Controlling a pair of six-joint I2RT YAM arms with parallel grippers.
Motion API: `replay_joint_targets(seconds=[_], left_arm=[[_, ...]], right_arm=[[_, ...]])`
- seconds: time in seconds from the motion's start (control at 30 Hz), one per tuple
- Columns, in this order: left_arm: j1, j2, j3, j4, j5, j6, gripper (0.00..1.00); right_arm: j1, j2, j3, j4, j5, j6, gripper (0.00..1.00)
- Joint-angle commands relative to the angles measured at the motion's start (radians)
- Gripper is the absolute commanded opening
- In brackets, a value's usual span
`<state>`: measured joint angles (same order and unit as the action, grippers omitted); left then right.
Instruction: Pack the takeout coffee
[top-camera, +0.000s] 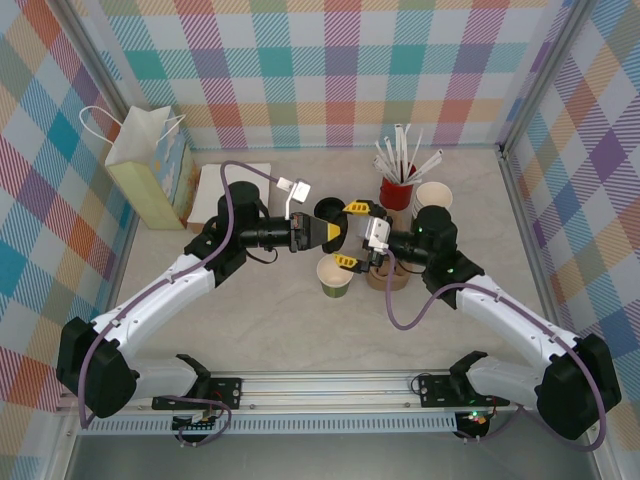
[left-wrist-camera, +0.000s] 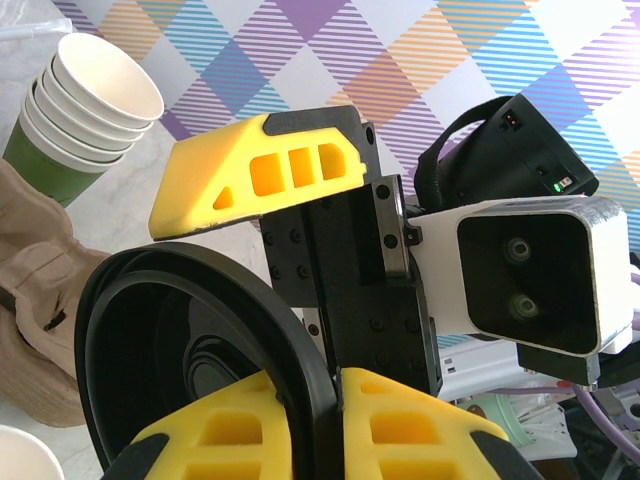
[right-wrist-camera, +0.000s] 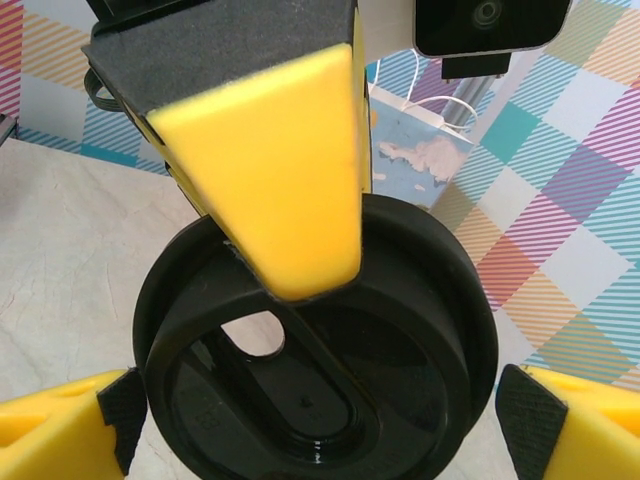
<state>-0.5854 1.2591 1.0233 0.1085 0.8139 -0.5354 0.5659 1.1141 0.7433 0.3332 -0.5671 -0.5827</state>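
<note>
On the table (top-camera: 290, 330) (plaid walls (top-camera: 330, 70)) stands the cup (top-camera: 334, 278).

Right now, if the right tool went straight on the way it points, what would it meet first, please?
The black lid, pinched by the left tool, sits between the right tool's open fingers, so it would probably meet that first; exact depth is unclear.

Pale marbled tabletop (top-camera: 300, 330). Far-left corner: a paper bag (top-camera: 150, 175) stands upright, with a flat white item (top-camera: 218, 188) of unclear kind just beside it. Centre: an olive-green cup (top-camera: 333, 277) stands upright and uncovered, cream inside; a brown pulp carrier (top-camera: 386, 278) sits just right of it, with a red cup of straws (top-camera: 396, 190) and a stack of paper cups (top-camera: 433, 196) beyond.
</note>
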Motion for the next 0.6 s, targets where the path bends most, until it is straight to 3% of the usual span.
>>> replay_joint_targets(seconds=[0.0, 0.57], left_arm=[[0.008, -0.012, 0.015, 0.041, 0.01, -0.016, 0.0], [0.007, -0.01, 0.01, 0.093, 0.011, -0.062, 0.0]], right_arm=[[0.008, 0.003, 0.025, 0.026, -0.013, 0.016, 0.91], [0.023, 0.035, 0.038, 0.054, 0.009, 0.023, 0.89]])
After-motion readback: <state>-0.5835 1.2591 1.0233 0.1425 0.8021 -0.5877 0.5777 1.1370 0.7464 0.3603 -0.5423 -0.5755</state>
